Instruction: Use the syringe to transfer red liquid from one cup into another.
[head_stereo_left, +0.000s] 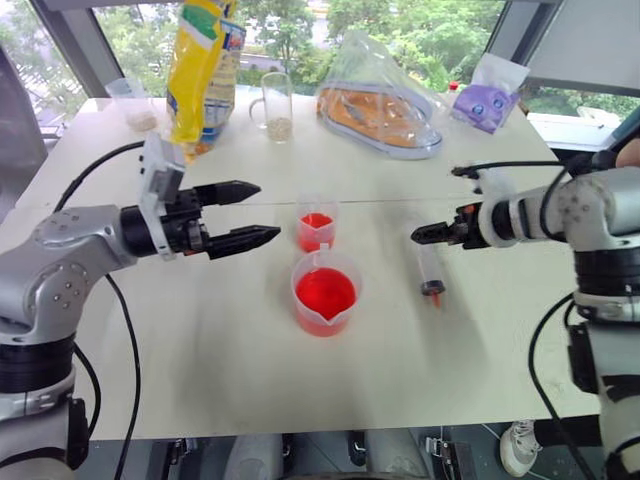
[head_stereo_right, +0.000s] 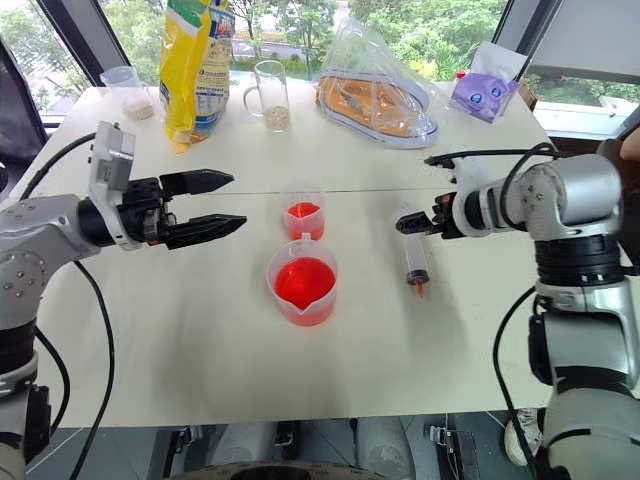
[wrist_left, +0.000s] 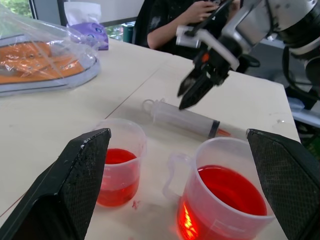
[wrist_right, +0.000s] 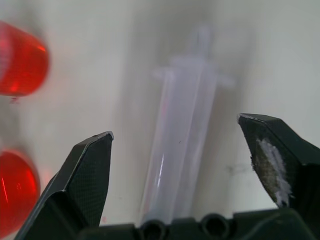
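- The syringe (head_stereo_left: 431, 272) was seen lying flat on the surface (head_stereo_left: 200, 340), right of both cups, its orange tip pointing toward the near edge.
- The right gripper (head_stereo_right: 404, 224) was seen just above the syringe's far end, its fingers spread wide in the right wrist view with the barrel between them but not gripped; nothing was held.
- The left gripper (head_stereo_left: 262, 212) was held above the surface left of the cups, fingers wide apart and empty, pointing right.
- The spouted cup (head_stereo_left: 325, 292) stood near the middle of the surface, holding red liquid (head_stereo_left: 325, 291).
- The small cup (head_stereo_left: 316, 226) stood just beyond it, also holding some red liquid.
- Along the far edge were seen a yellow bag (head_stereo_left: 203, 65), a glass mug (head_stereo_left: 274, 105), a clear cup (head_stereo_left: 133, 102), a plastic bag with orange contents (head_stereo_left: 380, 105) and a purple pack of tissues.
- A person (wrist_left: 185, 20) was seen beyond the surface in the left wrist view.
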